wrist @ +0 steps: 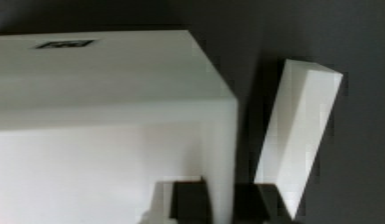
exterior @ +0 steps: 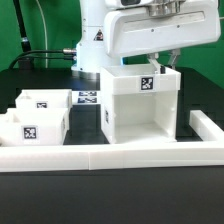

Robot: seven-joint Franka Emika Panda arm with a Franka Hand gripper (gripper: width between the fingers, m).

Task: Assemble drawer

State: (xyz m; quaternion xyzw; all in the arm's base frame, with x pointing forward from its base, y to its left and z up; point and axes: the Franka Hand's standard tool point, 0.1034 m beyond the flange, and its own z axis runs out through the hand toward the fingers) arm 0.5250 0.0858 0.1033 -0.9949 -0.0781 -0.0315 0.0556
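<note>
The tall white drawer housing [exterior: 140, 105] stands upright right of centre in the exterior view, its open side facing the camera and a square tag on its upper face. It fills most of the wrist view [wrist: 109, 120]. My gripper [exterior: 163, 62] is at the housing's top edge on the exterior view's right. In the wrist view my gripper [wrist: 224, 203] has one dark finger on each side of the housing's thin side wall and looks shut on it. Two smaller white trays [exterior: 35, 118] with tags sit one behind the other at the exterior view's left.
A low white border wall [exterior: 110, 157] runs along the front and turns back at the exterior view's right [exterior: 205, 125]; it shows beside the housing in the wrist view [wrist: 304, 120]. The marker board [exterior: 88, 97] lies to the right of the rear tray. The arm's base stands behind it.
</note>
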